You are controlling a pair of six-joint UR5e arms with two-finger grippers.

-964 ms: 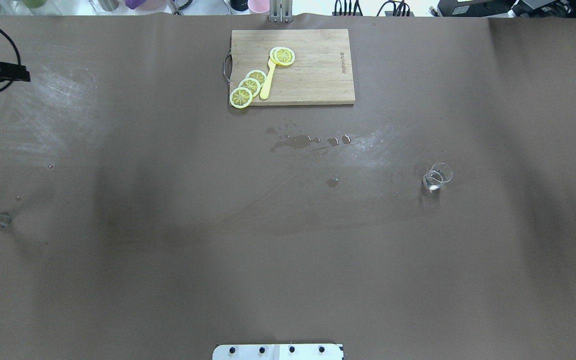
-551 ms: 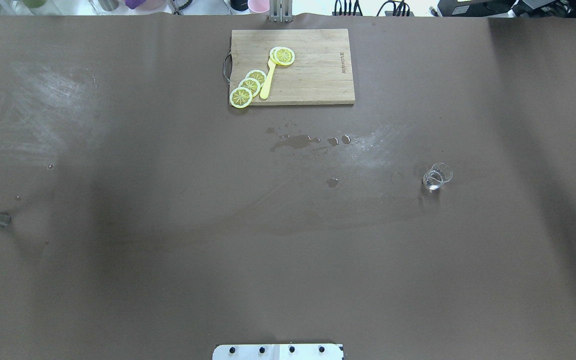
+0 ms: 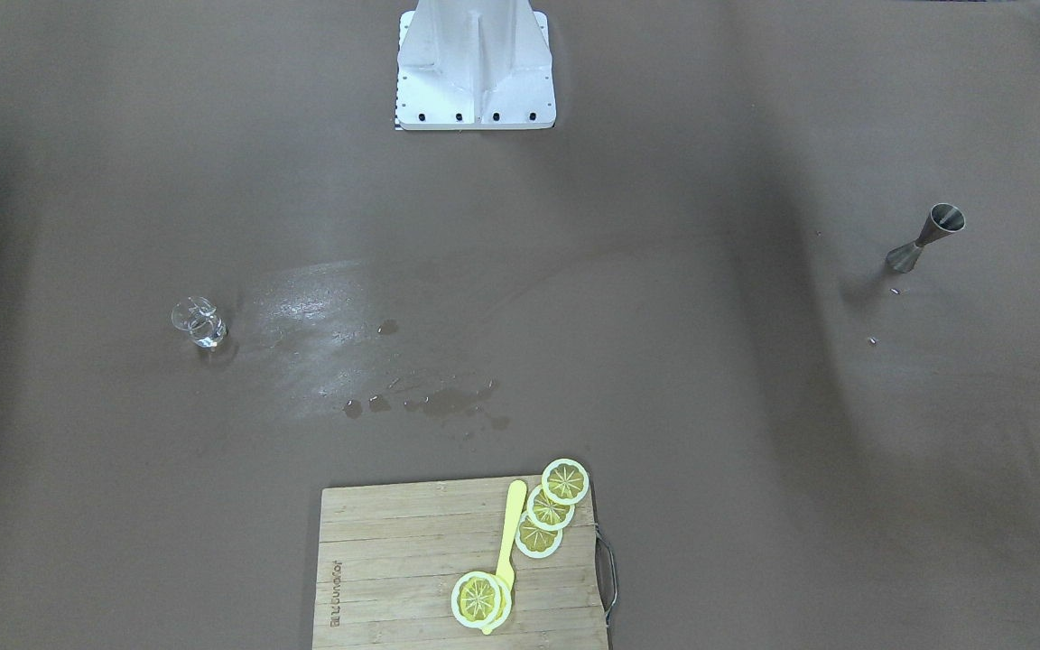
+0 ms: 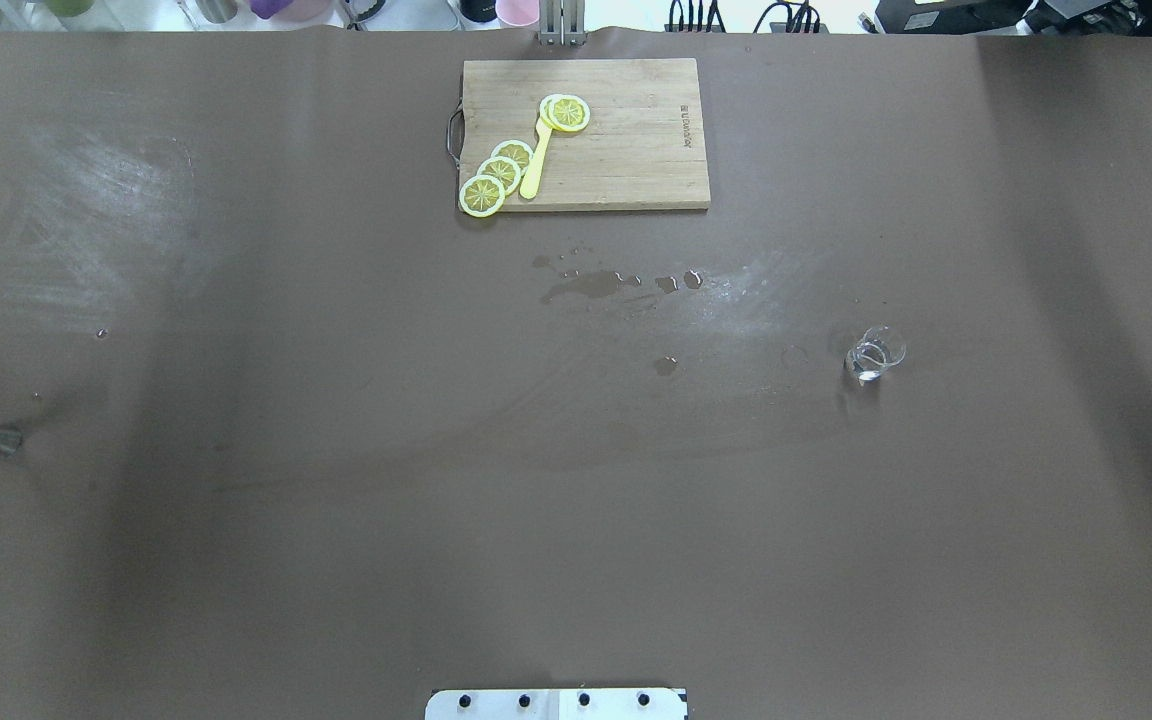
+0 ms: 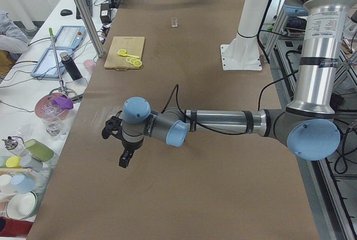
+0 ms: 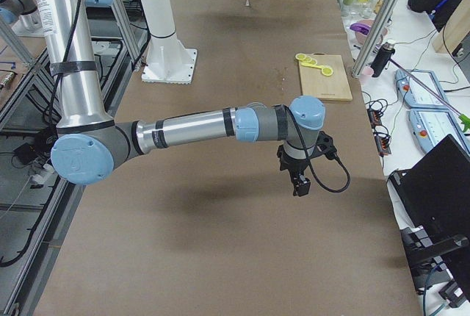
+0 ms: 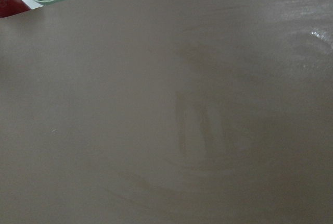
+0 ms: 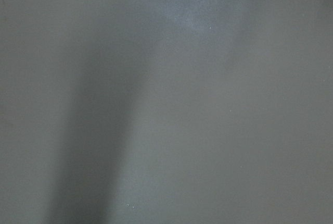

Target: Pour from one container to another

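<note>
The steel jigger is stood upright near the robot's left end of the desk, well apart from the small clear glass, which is set on the right half with a little clear liquid in it. The left end effector and right end effector are both empty, held above the desk, but are shown only in side views, so their opening cannot be told. For a clean pour, the jigger would best be gripped at its narrow waist, kept level in transit and tipped slowly over the glass rim; the puddles suggest spills are easily caused. A brand is printed on the cutting board but cannot be read.
</note>
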